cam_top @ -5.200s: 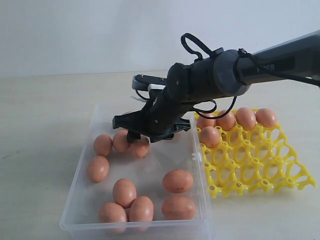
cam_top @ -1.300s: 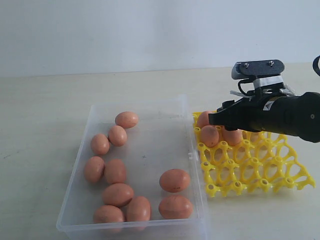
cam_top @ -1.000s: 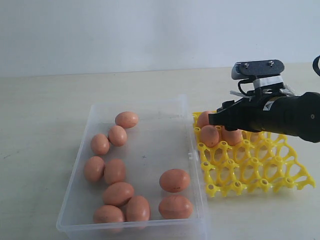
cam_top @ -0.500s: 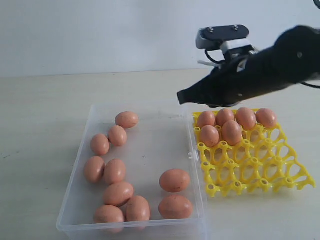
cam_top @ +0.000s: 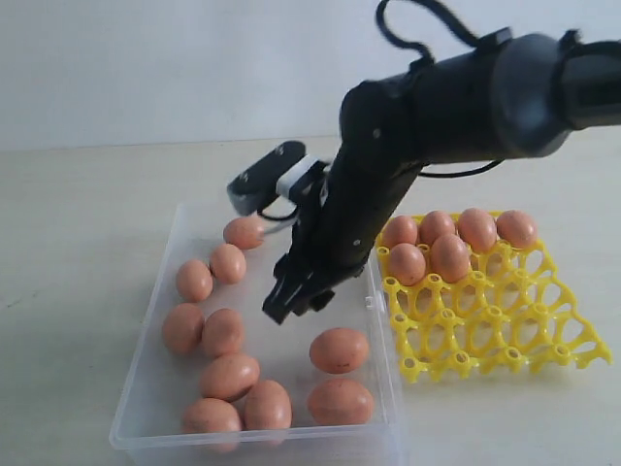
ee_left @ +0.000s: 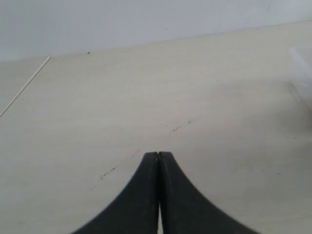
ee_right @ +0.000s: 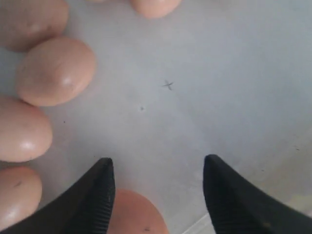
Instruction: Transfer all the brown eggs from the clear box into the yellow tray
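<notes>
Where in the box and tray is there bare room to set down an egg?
Free: middle of the box, between the left egg cluster, the right wall and two near-right eggs; front rows of the tray. Crowded: the box's left side, the tray's back-left corner.

No words, brands or numbers can be read in any view; only a small dark cross mark point(ee_right: 168, 85) shows on the floor of the clear box point(ee_right: 234, 58).

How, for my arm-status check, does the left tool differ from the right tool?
The left tool is shut; the right tool is open. The left tool sits over the table; the right tool hangs over the clear box among brown eggs. Both are black and hold nothing.
</notes>
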Tool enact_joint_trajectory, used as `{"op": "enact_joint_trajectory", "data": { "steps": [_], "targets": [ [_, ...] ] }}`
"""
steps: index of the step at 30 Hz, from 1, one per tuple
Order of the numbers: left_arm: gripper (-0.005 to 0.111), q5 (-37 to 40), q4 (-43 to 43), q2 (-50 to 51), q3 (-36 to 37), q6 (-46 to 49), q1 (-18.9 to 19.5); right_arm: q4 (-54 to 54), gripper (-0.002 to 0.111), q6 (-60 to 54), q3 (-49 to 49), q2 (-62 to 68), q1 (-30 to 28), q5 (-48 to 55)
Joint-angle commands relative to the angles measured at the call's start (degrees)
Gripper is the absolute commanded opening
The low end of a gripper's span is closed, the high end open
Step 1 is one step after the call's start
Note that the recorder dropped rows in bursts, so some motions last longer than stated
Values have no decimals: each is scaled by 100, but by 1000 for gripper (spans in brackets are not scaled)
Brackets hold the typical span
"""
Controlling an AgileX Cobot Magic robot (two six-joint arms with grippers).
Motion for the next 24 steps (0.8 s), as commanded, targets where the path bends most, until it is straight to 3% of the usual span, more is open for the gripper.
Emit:
{"op": "enact_joint_trajectory", "data": {
  "steps": [1,10,24],
  "targets": [
    [0,-51,-3,4,-23,-11,-29,-679,56,-205,-51,287,312,128],
    [0,-51,-3,4,-23,-23,-29,-1218,56,-205,-51,370,433,270],
    [0,-51,-3,4,-23,-23,-29,-986,56,-288,-164,105,537,836]
  ]
}}
